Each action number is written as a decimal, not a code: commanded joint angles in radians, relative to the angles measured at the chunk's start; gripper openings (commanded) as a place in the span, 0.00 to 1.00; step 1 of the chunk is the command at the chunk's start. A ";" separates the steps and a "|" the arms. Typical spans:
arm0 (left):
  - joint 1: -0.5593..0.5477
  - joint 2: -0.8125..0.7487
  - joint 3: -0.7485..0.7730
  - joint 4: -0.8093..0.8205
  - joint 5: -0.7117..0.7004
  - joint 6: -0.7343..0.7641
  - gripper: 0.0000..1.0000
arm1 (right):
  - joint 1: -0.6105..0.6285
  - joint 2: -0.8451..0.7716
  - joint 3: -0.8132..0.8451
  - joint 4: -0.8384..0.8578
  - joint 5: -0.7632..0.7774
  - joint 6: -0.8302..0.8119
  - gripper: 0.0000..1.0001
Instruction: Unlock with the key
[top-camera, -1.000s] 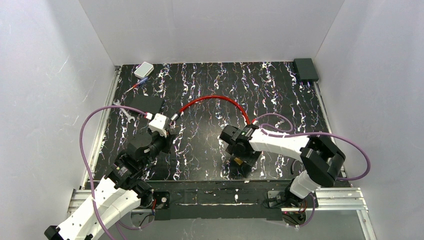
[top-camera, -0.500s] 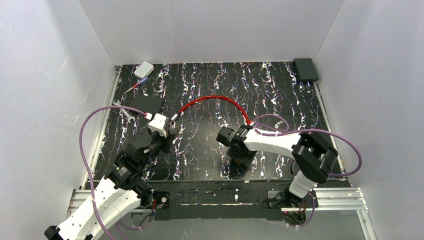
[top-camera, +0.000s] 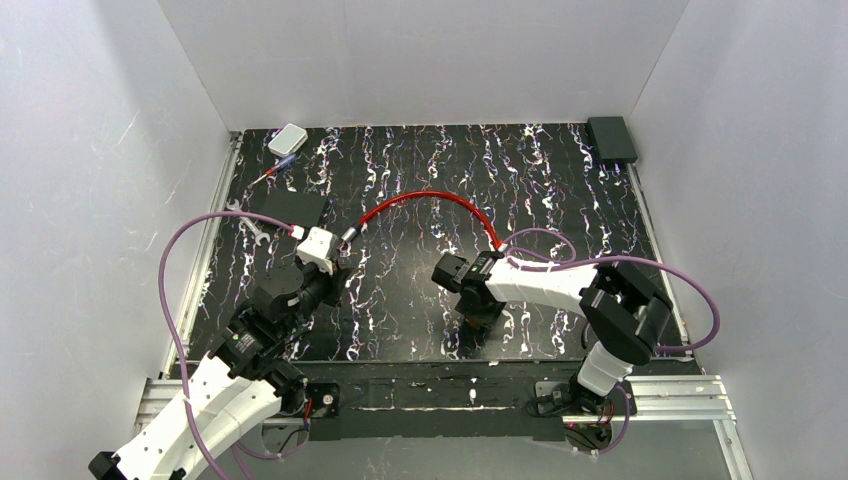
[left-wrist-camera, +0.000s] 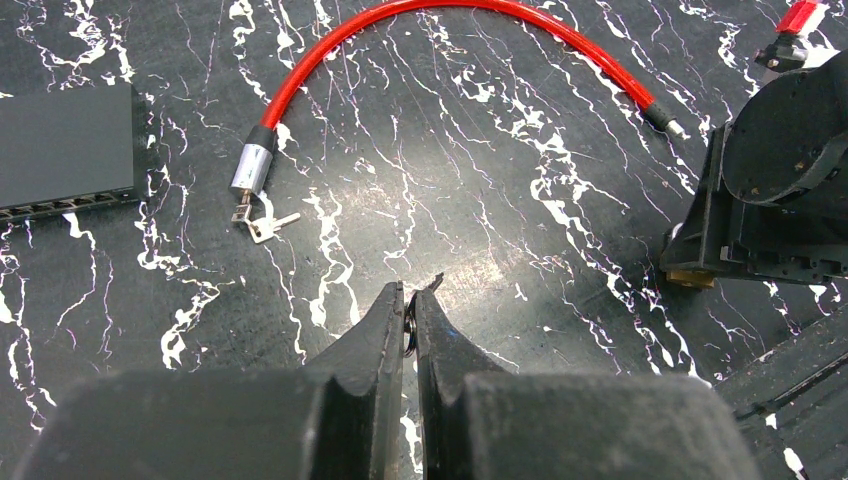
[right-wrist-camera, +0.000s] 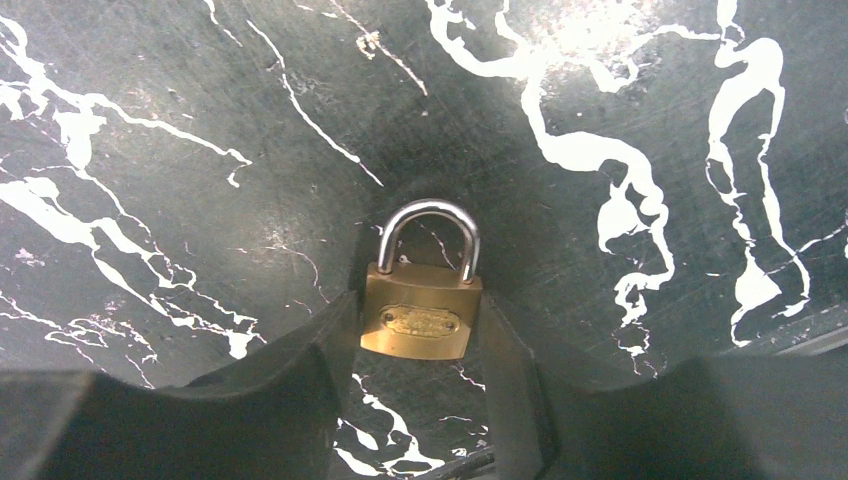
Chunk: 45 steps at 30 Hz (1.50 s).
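Observation:
A brass padlock (right-wrist-camera: 420, 318) with a steel shackle lies flat on the black marbled table (right-wrist-camera: 600, 250). My right gripper (right-wrist-camera: 420, 302) straddles it, one finger pressed against each side of its body. In the top view the right gripper (top-camera: 480, 308) covers the padlock. In the left wrist view a brass corner of the padlock (left-wrist-camera: 690, 277) shows under the right gripper. My left gripper (left-wrist-camera: 410, 295) is shut on a small key (left-wrist-camera: 437, 283): its ring sits between the fingers and its tip pokes out to the right. The left gripper (top-camera: 332, 285) hovers left of the padlock.
A red cable lock (top-camera: 430, 200) arcs across the table's middle, with a bunch of keys (left-wrist-camera: 262, 225) at its left end. A flat black box (top-camera: 297, 208), a wrench (top-camera: 250, 225) and a white box (top-camera: 288, 138) lie at the left. Another black box (top-camera: 611, 137) sits back right.
My right gripper has shifted slightly left and down over the padlock, and its jaws have closed in on the padlock's sides. The left arm has not moved.

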 joint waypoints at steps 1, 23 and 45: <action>-0.003 -0.012 -0.005 0.011 -0.018 0.011 0.00 | -0.006 0.023 -0.018 -0.019 0.027 0.007 0.42; -0.002 -0.100 0.008 0.025 0.145 -0.122 0.00 | -0.006 -0.389 -0.064 0.112 0.183 -0.001 0.01; -0.002 0.027 0.147 0.278 0.348 -0.436 0.00 | -0.008 -0.627 0.015 0.266 0.130 0.359 0.01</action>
